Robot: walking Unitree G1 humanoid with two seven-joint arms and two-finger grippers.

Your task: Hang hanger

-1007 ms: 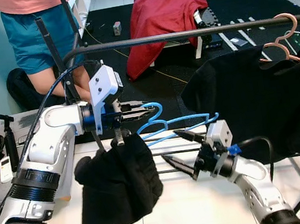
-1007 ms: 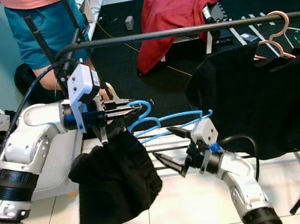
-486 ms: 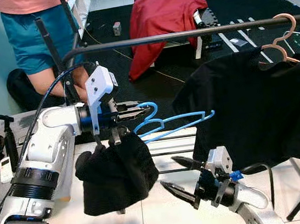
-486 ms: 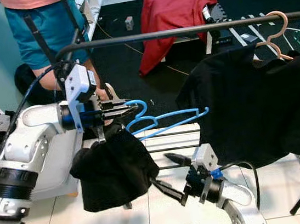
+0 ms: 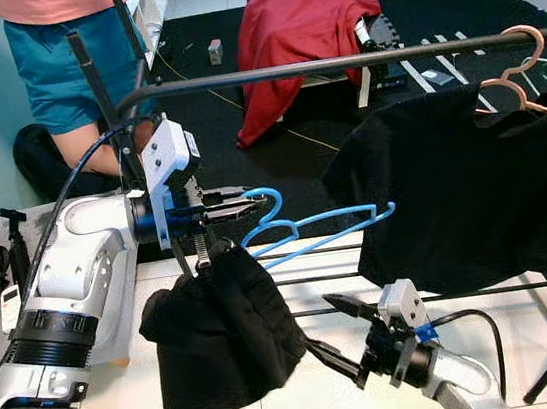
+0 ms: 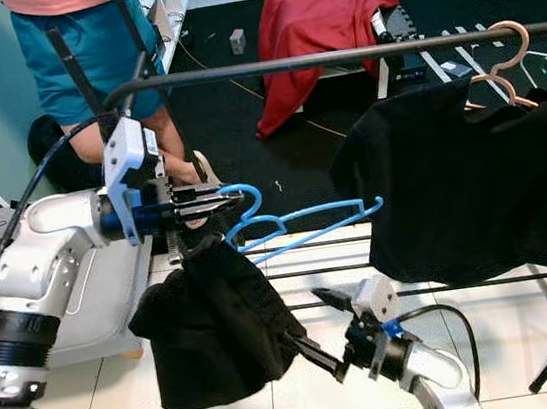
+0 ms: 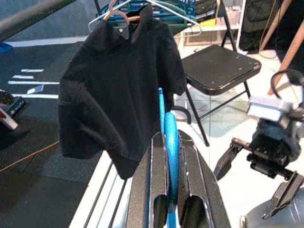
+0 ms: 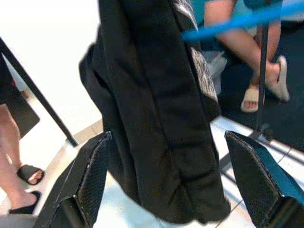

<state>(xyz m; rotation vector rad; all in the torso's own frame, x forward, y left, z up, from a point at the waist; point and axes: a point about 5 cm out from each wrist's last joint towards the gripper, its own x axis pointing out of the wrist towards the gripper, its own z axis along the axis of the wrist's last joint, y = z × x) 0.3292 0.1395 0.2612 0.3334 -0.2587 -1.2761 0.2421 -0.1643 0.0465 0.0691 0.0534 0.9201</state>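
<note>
Left wrist view: the left claw (image 7: 172,190) is pinched on the blue hanger (image 5: 302,229), whose thin blue edge (image 7: 167,142) runs up between the two black fingers (image 7: 147,185). In the left eye view this claw (image 5: 238,205) holds the hanger by the tip of its hook, below the black clothes rail (image 5: 336,62) and off it. A bunched black garment (image 5: 220,337) droops from the hanger's near end, just under the claw; the hanger's far arm points toward the black shirt (image 5: 463,190) already hung on a pink hanger (image 5: 523,66).

Change noted: compared with a second ago, the left claw sits slightly further back toward the robot's left, at about the same height, with no gain toward the rail. The right claw (image 5: 339,335), fingers spread and holding nothing, has dropped from beside the hanger's lower bar to low over the white tiled floor (image 5: 532,332), now near the garment's lower edge. In the right wrist view the dark fabric (image 8: 156,118) hangs between the spread fingers without contact.

Assessment: the hanger is carried by the left arm alone. The hook remains well below the rail, so the hanging step is not yet begun. The garment looks loosely draped and could slip during the lift.

A person (image 5: 68,60) stands behind the rail; a red cloth (image 5: 295,25) lies beyond.
</note>
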